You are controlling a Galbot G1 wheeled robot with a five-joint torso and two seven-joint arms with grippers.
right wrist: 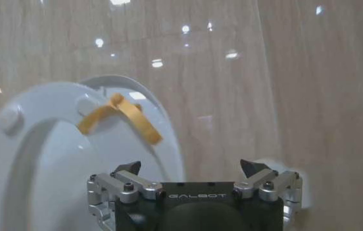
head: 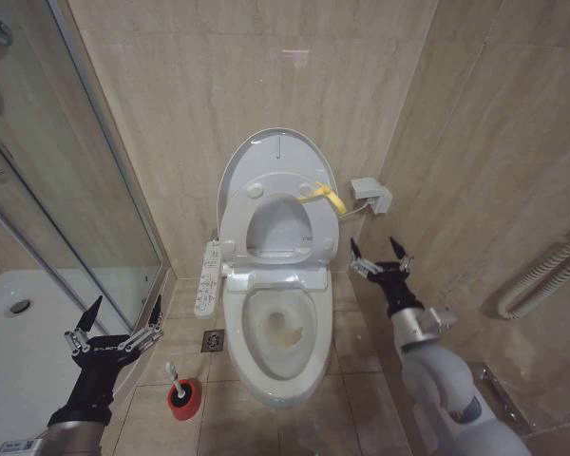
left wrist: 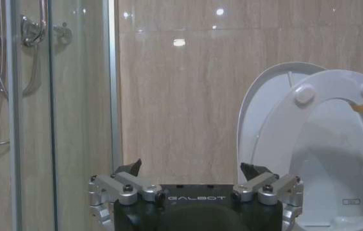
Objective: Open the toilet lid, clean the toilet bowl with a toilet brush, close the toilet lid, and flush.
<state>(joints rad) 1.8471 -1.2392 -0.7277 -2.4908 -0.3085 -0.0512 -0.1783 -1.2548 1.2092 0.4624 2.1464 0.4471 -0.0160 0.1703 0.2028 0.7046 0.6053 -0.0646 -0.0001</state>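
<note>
The toilet lid (head: 277, 152) stands raised against the wall, seat ring (head: 276, 224) up with it, yellow strap (head: 325, 197) hanging. You see the stained toilet bowl (head: 283, 332) exposed. The toilet brush (head: 177, 378) sits in its red holder (head: 183, 399) on the floor. Your left gripper (head: 114, 321) hovers beside it, jaws spread; your right gripper (head: 380, 255) hangs right of the seat, jaws spread.

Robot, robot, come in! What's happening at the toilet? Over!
Left gripper open, low by the shower. Right gripper open, right of the seat. Lid and seat up, bowl stained. Brush in its holder. Nothing in the way.
</note>
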